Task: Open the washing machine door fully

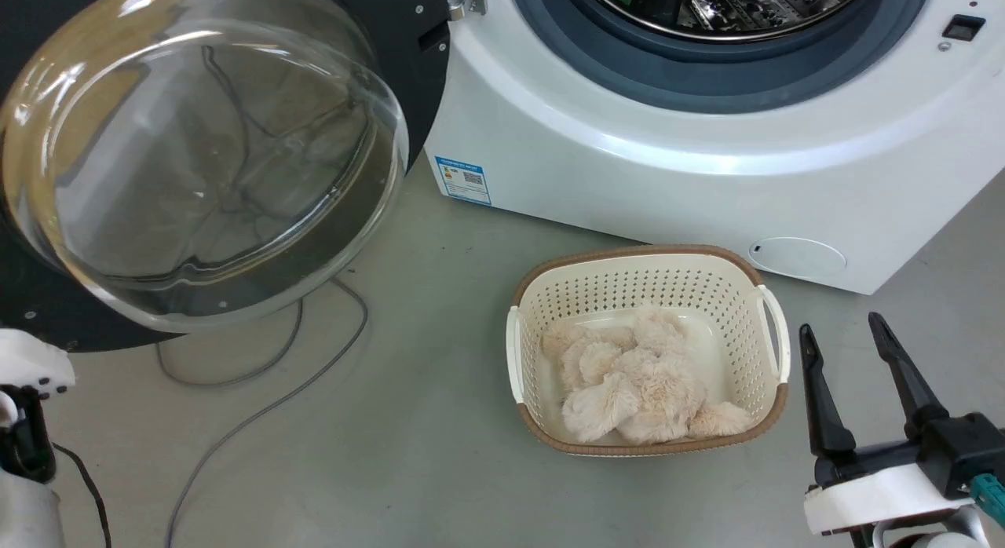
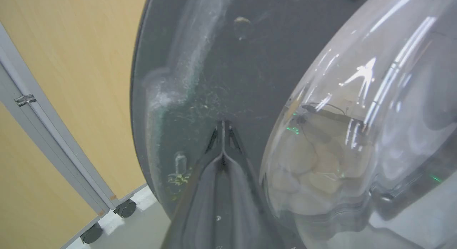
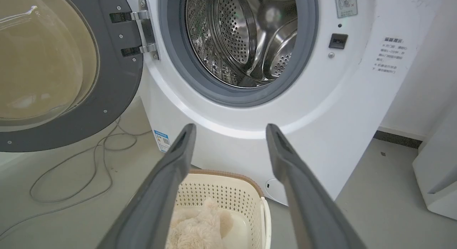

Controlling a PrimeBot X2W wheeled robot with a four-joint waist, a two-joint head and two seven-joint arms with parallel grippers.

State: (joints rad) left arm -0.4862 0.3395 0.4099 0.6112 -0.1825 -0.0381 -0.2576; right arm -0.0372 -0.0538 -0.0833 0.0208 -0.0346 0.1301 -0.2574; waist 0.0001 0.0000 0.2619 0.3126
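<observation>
The washing machine door (image 1: 204,163) stands wide open, left of the washing machine (image 1: 707,171), so the task looks all but complete; left gripper (image 2: 223,135) fingers are clenched together at its inner face, right gripper (image 1: 840,324) fingers are spread and empty.

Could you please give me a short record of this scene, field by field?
door: washing machine door wide open, to the machine's left
machine: washing machine, steel drum exposed
left gripper: shut, tips at the door's black inner face
right gripper: open, holding nothing
basket: on the floor before the machine, holds a beige plush toy
</observation>
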